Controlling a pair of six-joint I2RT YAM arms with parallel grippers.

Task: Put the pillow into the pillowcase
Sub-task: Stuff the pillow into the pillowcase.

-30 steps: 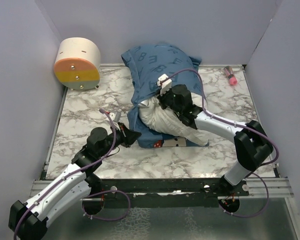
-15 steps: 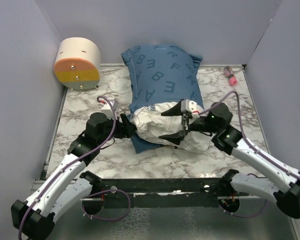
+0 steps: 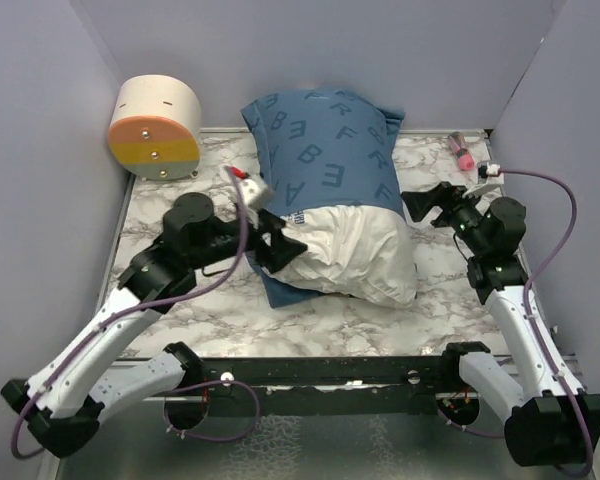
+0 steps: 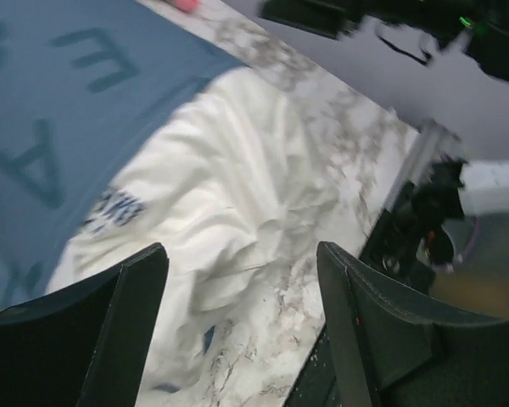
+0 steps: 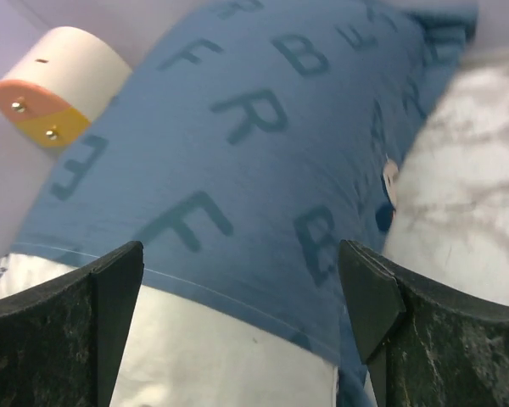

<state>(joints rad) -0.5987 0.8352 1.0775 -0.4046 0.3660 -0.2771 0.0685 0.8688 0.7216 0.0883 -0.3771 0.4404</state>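
Where marble table [image 3: 210, 180] meets lilac walls [image 3: 330, 50] | pillow [image 3: 360, 260] half inside pillowcase [image 3: 325, 150]

- The pillowcase [image 3: 325, 150] lay toward the table's [image 3: 220, 170] 12 o'clock, the pillow's [image 3: 360, 262] far half inside it, the near end out toward 6 o'clock
- A drum [image 3: 156, 128] sat at 10 o'clock, a small stick [image 3: 461, 150] at 2 o'clock
- The left gripper [image 3: 285, 240] was at the pillow's 9 o'clock, the right gripper [image 3: 412, 205] near its 3 o'clock
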